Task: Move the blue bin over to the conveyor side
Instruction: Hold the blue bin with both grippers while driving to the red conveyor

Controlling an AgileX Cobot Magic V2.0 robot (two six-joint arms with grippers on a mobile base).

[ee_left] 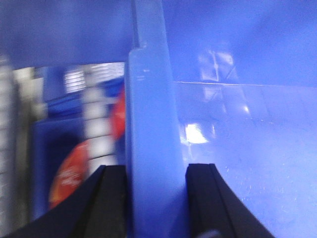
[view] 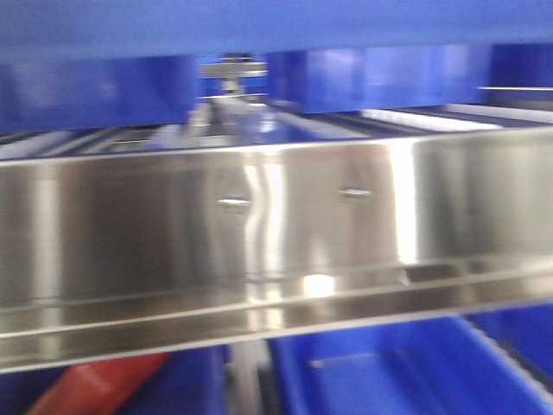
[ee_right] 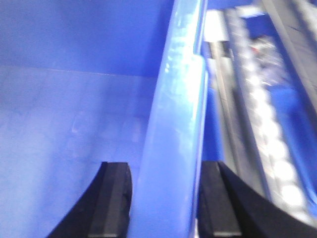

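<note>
Blue bin (ee_left: 151, 124): glossy plastic, thick rolled rim; held at opposite rims by both grippers; fills the top band of the front view, above the steel rail; smooth inner wall and floor fill most of both wrist views.
Stainless-steel rail (view: 130, 233): shiny, spans the front view from edge to edge, blurred.
Roller rack (ee_right: 270, 148): rows of pale rollers just beside the bin's rim, on the right arm's side.
Smaller blue crate (ee_left: 49, 144): beyond the rim on the left arm's side, blurred.
Red items (ee_left: 69, 173): rounded, inside that crate; kind too blurred to tell.
Left gripper (ee_left: 157, 167): clamped across the rim, black fingers (ee_left: 111, 198) pressed against either face.
Right gripper (ee_right: 163, 165): clamped on the opposite rim in the same way, inner pad (ee_right: 114, 198) over the bin's interior.
Bolt heads (view: 233, 203): two, on the rail's face.
</note>
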